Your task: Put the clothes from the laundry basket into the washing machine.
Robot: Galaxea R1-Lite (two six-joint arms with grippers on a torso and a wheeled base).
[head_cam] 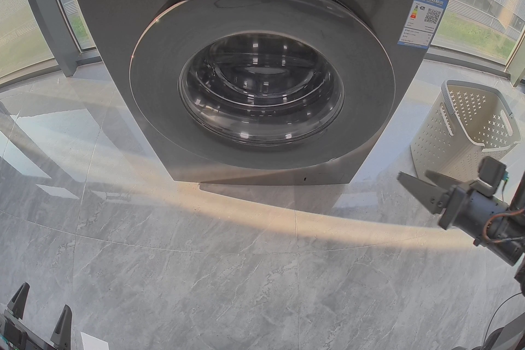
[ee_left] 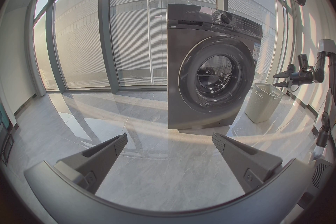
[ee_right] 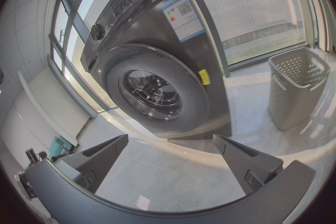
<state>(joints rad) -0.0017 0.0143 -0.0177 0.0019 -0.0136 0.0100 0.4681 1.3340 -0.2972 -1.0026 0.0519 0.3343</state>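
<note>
— By what are the things carried?
— By a floor (head_cam: 219,269) of glossy grey marbled tiles, laid as large slabs with thin joints between them. A warm band of sunlight (head_cam: 262,214) is cast across it just in front of the machine.
— What is set directly on it?
— A dark grey front-loading washing machine (head_cam: 262,94) is stood on it, with its round door closed. A pale perforated laundry basket (head_cam: 465,132) is placed upright on the floor at the machine's right, near it but apart from it.
— And at the far edge?
— The floor is bounded by tall windows, and a grey window post (head_cam: 46,1) is planted there, left of the machine.
</note>
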